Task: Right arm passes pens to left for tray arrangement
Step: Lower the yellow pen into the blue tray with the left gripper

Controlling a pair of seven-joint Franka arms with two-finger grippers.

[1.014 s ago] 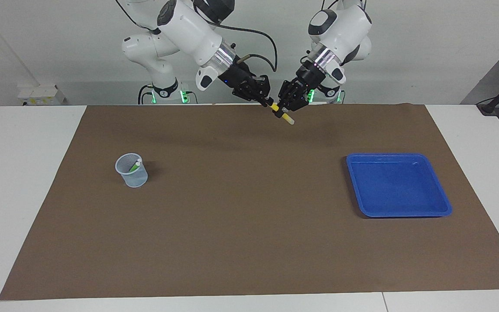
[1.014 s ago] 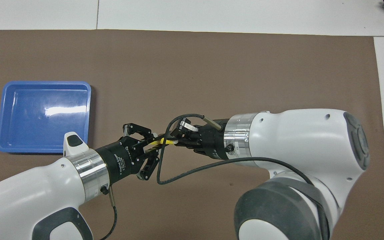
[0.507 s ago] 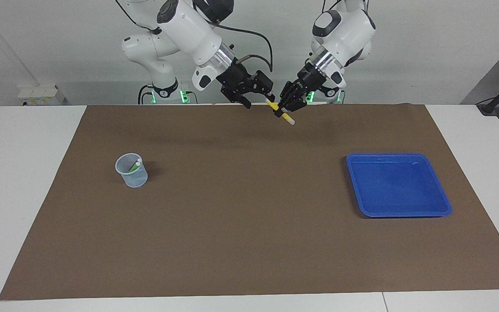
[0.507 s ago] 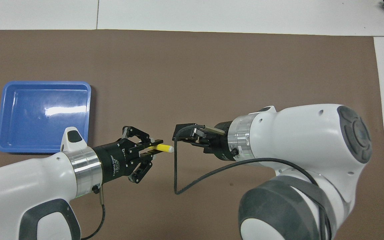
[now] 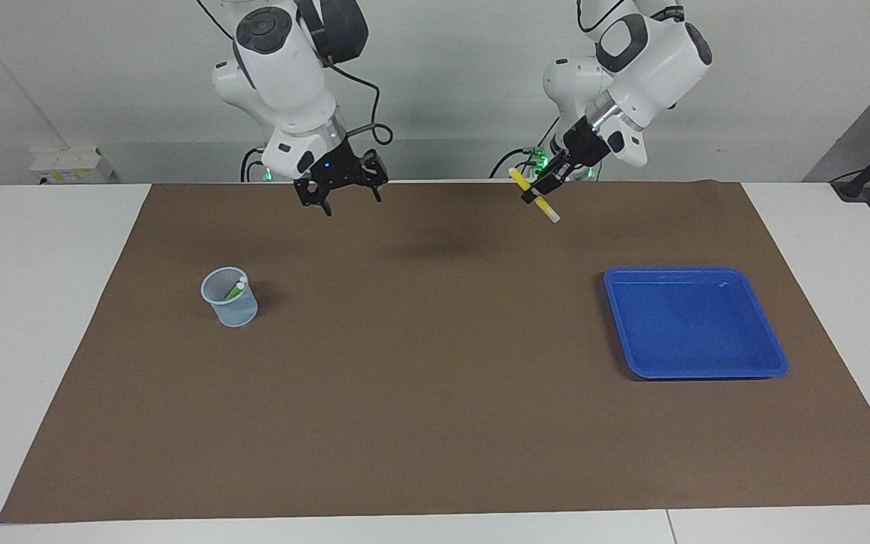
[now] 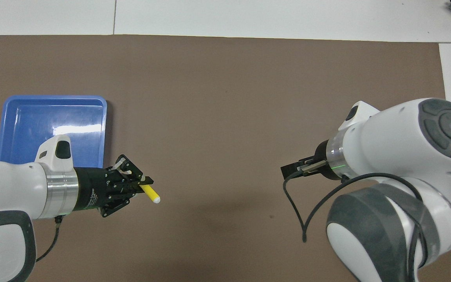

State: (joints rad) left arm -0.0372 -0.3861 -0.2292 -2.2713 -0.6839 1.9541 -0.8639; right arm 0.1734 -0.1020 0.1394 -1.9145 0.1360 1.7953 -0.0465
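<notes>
My left gripper (image 5: 533, 198) is shut on the yellow pen (image 5: 547, 211), which hangs slanted in the air with its pale end down, over the mat's edge nearest the robots. From overhead, the left gripper (image 6: 145, 181) and the yellow pen (image 6: 151, 194) sit just beside the blue tray (image 6: 33, 117). The blue tray (image 5: 695, 323) holds nothing. My right gripper (image 5: 344, 198) hangs open and holds nothing, over the mat toward the right arm's end; in the overhead view the right gripper (image 6: 290, 171) is well apart from the pen. A green pen (image 5: 235, 289) stands in the cup (image 5: 229, 302).
A brown mat (image 5: 435, 423) covers most of the white table (image 5: 42, 302). The right arm's cable (image 6: 300, 211) dangles in a loop below its wrist. The right arm's bulk hides the cup from overhead.
The right gripper opened, let go of the yellow pen and drew back toward its own end. The left gripper kept the pen and carried it toward the tray.
</notes>
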